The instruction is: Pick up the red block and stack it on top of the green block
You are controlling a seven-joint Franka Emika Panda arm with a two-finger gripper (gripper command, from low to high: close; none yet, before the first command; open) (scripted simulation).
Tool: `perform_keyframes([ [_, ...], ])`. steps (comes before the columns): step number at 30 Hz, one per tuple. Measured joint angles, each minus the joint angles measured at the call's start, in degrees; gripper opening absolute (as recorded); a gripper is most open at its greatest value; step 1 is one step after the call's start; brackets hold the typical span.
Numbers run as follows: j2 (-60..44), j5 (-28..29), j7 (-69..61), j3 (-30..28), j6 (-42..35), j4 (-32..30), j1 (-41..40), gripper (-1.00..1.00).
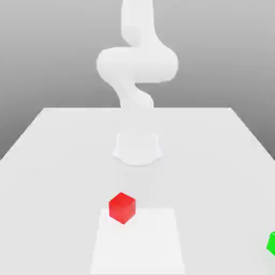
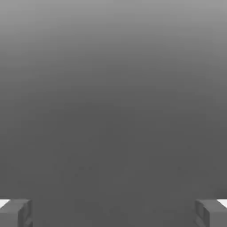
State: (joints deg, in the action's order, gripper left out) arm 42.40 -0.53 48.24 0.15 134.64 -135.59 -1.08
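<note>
Red block (image 1: 122,208): on the table (image 1: 48,156), lower centre of the exterior view.
Green block (image 1: 271,243): lower right edge, well apart from it.
End effector (image 2: 113,213): fingers (image 2: 15,212) wide apart, nothing between them.

A pale, near-white tabletop (image 1: 48,161) stretches across the exterior view, its far edge meeting a plain grey backdrop (image 1: 48,53) that darkens toward the bottom. Near the front edge lies a slightly brighter square patch (image 1: 150,241) — flat on the surface, close to the middle. In the hand view, a smooth dark-grey surface (image 2: 113,111) — no markings.
</note>
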Motion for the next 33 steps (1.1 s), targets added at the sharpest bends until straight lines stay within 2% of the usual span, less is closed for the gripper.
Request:
perform_keyframes([
  [16,-29.46,-1.42,22.01,3.4,23.38,-29.87,-8.11,0.0],
  [18,-37.41,-0.4,25.1,3.46,29.46,-31.81,-8.98,0.0],
  [23,-49.85,2.6,28.24,1.52,39.75,-31.31,-8.15,0.0],
  [24,-51.68,2.84,28.46,0.97,41.33,-31.07,-7.65,-1.0],
  [30,-52.6,3.12,28.72,0.72,42.2,-30.95,-7.43,-1.0],
  [33,-49.01,2.24,28.03,1.48,39.1,-31.47,-7.98,-1.0],
])
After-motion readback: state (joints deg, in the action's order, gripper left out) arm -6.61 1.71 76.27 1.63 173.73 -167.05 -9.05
